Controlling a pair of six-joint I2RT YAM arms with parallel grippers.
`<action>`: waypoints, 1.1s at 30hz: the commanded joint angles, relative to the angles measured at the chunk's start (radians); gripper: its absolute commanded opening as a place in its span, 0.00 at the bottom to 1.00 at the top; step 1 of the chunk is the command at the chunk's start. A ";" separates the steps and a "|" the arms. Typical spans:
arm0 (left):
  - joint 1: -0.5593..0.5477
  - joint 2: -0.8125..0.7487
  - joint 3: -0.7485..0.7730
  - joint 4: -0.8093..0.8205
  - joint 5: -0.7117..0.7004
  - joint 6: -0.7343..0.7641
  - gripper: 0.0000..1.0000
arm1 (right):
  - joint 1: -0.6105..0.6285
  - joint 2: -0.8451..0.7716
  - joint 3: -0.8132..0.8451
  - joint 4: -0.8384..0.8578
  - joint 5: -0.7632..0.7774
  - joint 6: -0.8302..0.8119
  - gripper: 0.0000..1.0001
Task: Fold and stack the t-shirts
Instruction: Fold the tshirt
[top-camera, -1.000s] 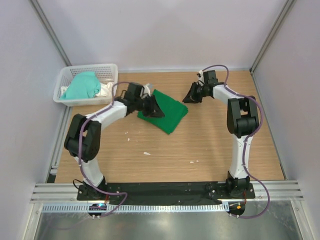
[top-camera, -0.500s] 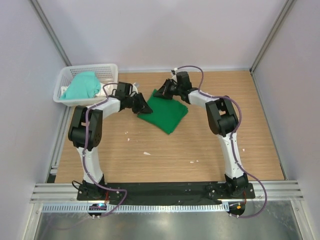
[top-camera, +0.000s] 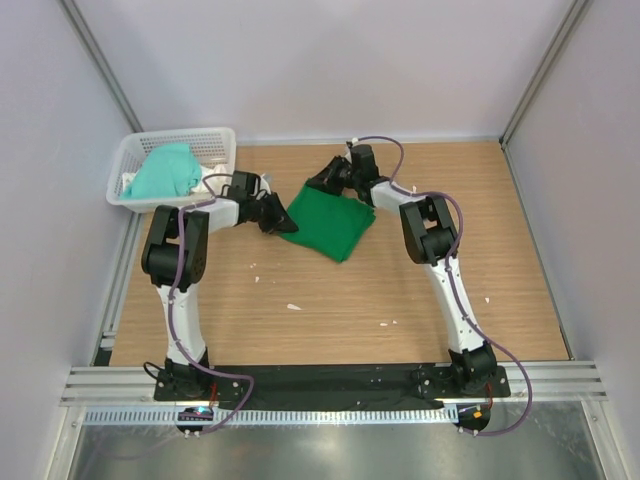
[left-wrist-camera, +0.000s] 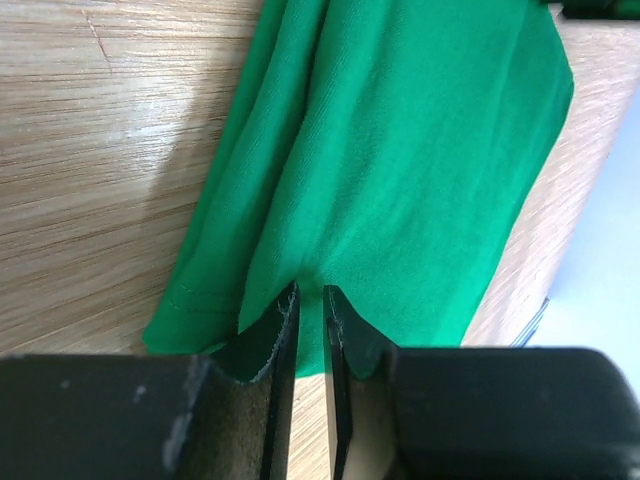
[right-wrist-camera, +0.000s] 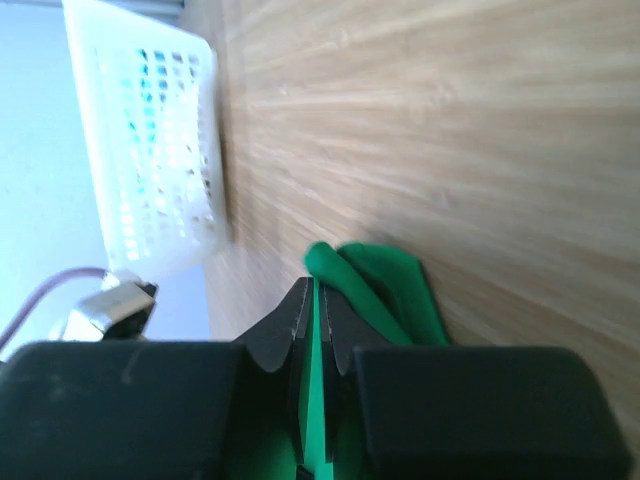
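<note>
The dark green t-shirt (top-camera: 328, 225) lies folded to a rough square in the far middle of the tabletop (top-camera: 350, 300), turned so that one corner points to the near side.

The right tool (top-camera: 326, 181) is at the shirt's far corner. From above I see only that it touches the cloth. Its wrist view shows more: the two fingers are pressed together and a thin strip of green cloth sits between them, with a small bunch of the shirt (right-wrist-camera: 385, 285) just past the tips (right-wrist-camera: 313, 290).

The left tool (top-camera: 274, 214) is at the shirt's left edge. In its wrist view the fingers stand close, with only a narrow slit between them (left-wrist-camera: 311, 295), and the creases of the shirt (left-wrist-camera: 420, 150) run together at the tips. Whether cloth is really pinched there, I cannot tell.

The paler mint t-shirt (top-camera: 165, 172) lies bunched in the white basket (top-camera: 215, 138) at the far left corner, well apart from the green one. The right wrist view shows this basket (right-wrist-camera: 150, 150) plainly, only slightly soft.
</note>
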 joint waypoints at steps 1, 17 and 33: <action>-0.001 -0.039 -0.008 -0.055 -0.049 0.051 0.17 | -0.017 0.001 0.122 -0.060 0.069 0.017 0.12; 0.014 -0.031 0.118 -0.178 -0.023 0.038 0.22 | 0.001 -0.502 -0.371 -0.298 -0.224 -0.285 0.11; 0.022 0.055 0.052 -0.221 -0.103 0.151 0.17 | -0.012 -0.501 -0.767 -0.301 -0.212 -0.418 0.09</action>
